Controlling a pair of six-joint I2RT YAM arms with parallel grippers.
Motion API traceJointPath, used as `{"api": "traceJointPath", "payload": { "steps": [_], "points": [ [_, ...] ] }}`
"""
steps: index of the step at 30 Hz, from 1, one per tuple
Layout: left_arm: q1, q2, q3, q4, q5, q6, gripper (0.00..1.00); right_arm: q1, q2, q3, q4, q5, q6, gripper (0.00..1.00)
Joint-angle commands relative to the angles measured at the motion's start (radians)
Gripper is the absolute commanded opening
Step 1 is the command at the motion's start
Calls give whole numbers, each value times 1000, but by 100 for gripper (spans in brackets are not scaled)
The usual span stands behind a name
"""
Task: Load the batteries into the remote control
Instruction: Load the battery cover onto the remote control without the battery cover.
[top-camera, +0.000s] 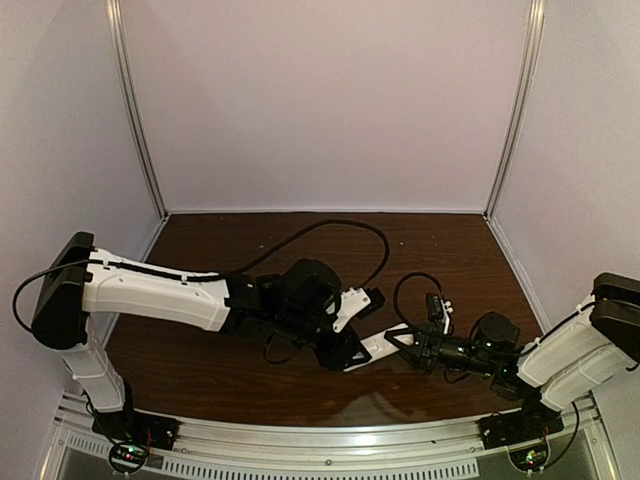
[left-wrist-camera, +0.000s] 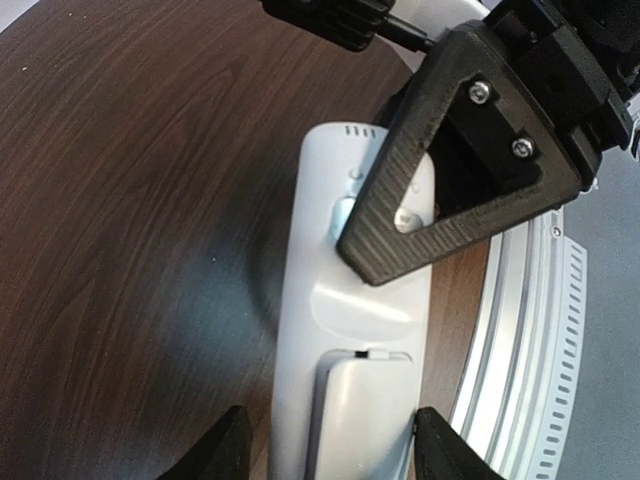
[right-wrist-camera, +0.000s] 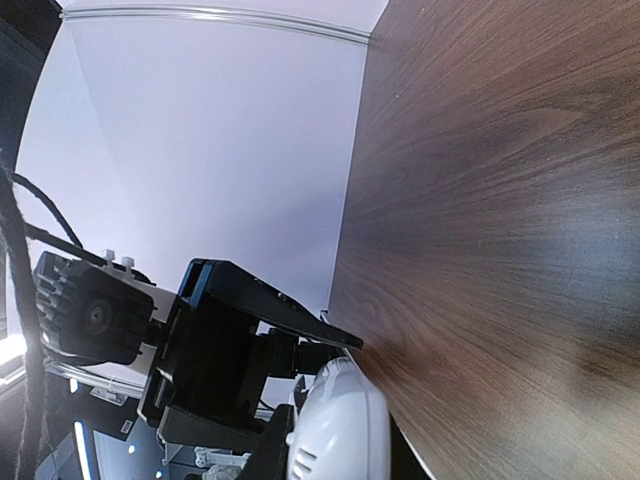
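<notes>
Left pincer (left-wrist-camera: 333, 448), opening, had its fingers either side of the remote control (left-wrist-camera: 350, 330); right pincer (top-camera: 398, 342) grasped it, one finger across its back. Uneven force could have twisted it loose.

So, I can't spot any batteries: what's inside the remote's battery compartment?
A white cover sits over the compartment of the remote control; whatever is inside is hidden.

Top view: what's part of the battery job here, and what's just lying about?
Job:
- remote control, back facing up, cover apparently on
- left gripper, fingers either side of it
- right gripper, one finger across its back
- batteries: none in view

Lying about:
- black cable looped over the table; nothing else loose shows
</notes>
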Motion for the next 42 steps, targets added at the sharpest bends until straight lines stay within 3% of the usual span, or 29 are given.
{"api": "traceJointPath", "payload": {
  "steps": [1,8,23,42],
  "points": [
    [26,-40,-27,27,22,-11,59,6,-16,-6,268,-25,10,0],
    [34,-61,-57,95,68,-54,67,7,-14,2,228,-29,9,0],
    [78,-59,-117,238,186,-168,63,6,23,-2,272,-18,37,0],
    [82,-46,-125,252,226,-166,60,6,30,5,291,-25,29,0]
  ]
}}
